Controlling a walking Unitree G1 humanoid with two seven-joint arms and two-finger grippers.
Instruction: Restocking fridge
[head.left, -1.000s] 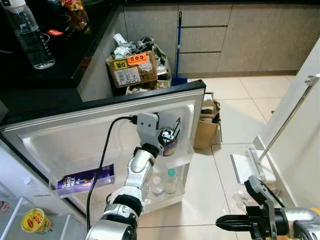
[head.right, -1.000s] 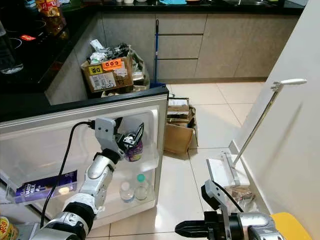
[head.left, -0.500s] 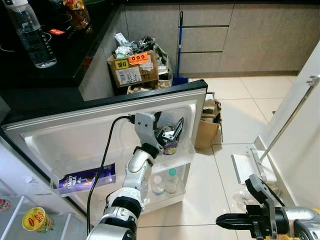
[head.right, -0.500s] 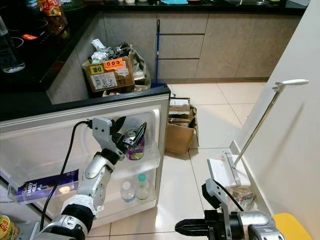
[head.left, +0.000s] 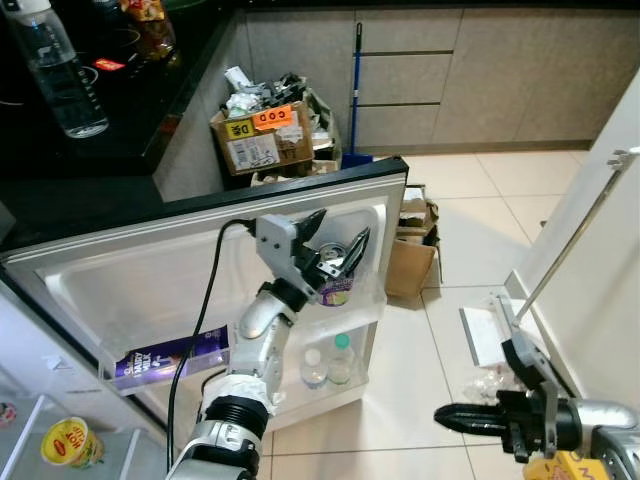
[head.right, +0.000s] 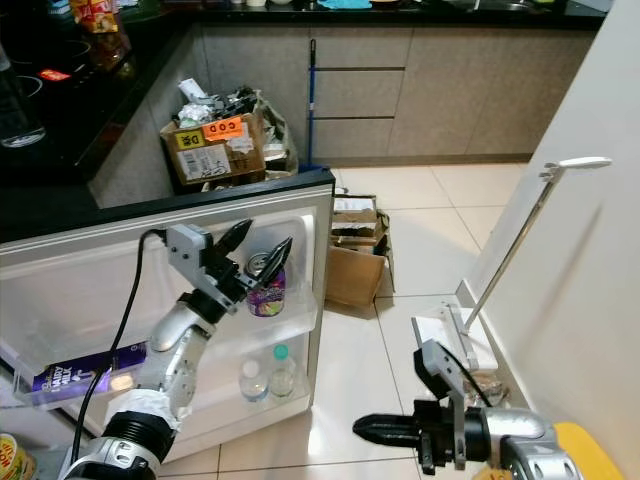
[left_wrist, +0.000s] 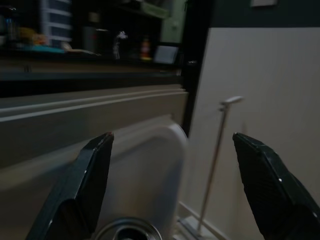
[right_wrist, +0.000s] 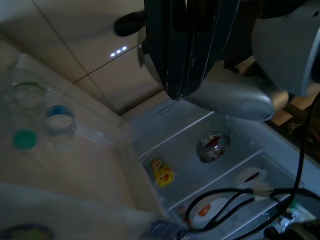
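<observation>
Purple can (head.left: 337, 287) sitting upright on the open fridge door's (head.left: 150, 280) upper shelf, left gripper (head.left: 333, 240) hovering just above the can with fingers spread apart, right gripper (head.left: 462, 416) held high over the floor tiles (head.left: 420, 350), fingers pressed together.

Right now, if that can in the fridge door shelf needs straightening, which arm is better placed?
Left. The left gripper hangs open right over the purple can on the door shelf, while the right gripper sits shut, high over the floor.

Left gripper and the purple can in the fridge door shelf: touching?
Apart. Left wrist view: left gripper jaws spread wide, purple can top sits below between them, clear gaps either side.
</observation>
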